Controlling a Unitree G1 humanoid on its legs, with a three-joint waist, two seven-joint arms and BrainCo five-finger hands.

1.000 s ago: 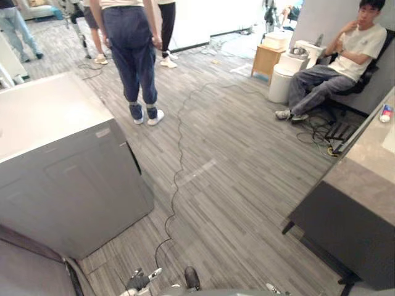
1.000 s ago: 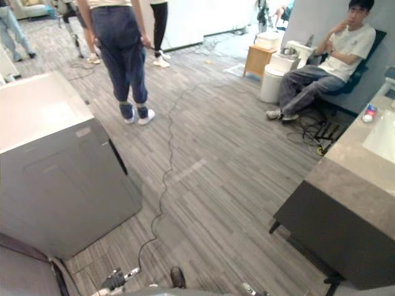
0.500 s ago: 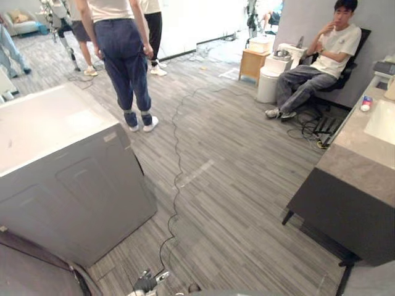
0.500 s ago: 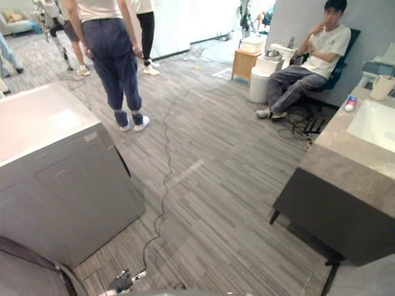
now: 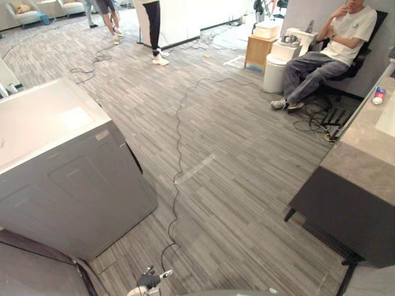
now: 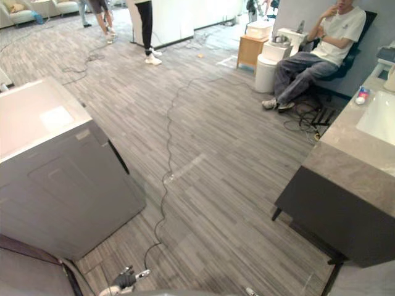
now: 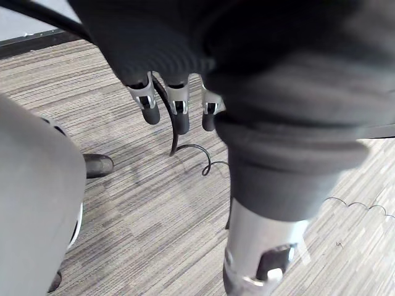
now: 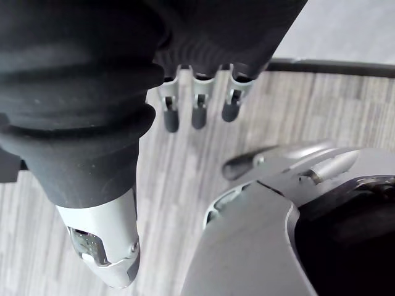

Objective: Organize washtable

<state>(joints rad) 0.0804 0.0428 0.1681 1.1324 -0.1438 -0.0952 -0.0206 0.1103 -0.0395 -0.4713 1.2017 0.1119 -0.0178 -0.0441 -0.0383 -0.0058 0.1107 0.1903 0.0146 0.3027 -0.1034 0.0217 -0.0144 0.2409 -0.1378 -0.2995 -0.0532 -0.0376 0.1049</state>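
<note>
Left wrist view: left hand [image 7: 179,114] being held low over floor [image 7: 136,203], fingers hanging relaxed, nothing being gripped. Right hand [image 8: 197,111] being held likewise, slack and empty. Grey cabinet [image 5: 62,179] being shown near, at left. Desk [image 6: 352,157] being shown at right, well apart from both hands; sink [image 6: 379,117] set in it, small red-blue container [image 6: 362,95] and pale cup [image 6: 390,77] being carried on it. Task judged barely begun: desk not yet reached, all tidying being left. Seated person [image 5: 333,43] being shown beyond desk.
</note>
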